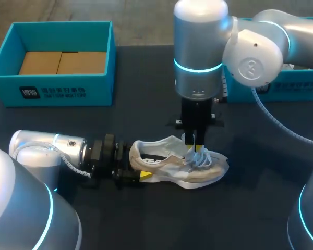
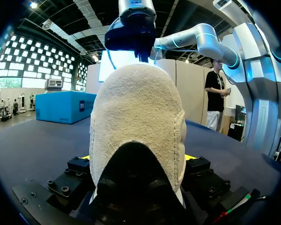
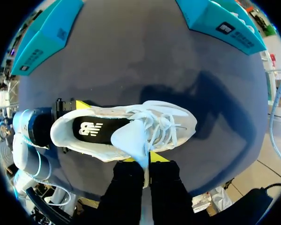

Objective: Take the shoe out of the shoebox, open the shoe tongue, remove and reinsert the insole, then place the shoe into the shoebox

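A white and beige sneaker (image 1: 172, 169) lies on its sole on the dark table, toe to the right. My left gripper (image 1: 137, 174) lies low at its heel, with a yellow-tipped finger against each side of the heel (image 2: 138, 126). From above, my right gripper (image 1: 196, 147) comes down over the laces. In the right wrist view its fingers (image 3: 146, 161) are shut on the edge of the pale tongue (image 3: 131, 138), which is pulled up and away from the opening. The black insole (image 3: 96, 129) shows inside the shoe.
An open teal shoebox (image 1: 52, 91) with brown cardboard inside stands at the back left. A second teal box (image 1: 297, 88) sits at the back right, partly behind my right arm. Bare dark tabletop lies in front of the shoe.
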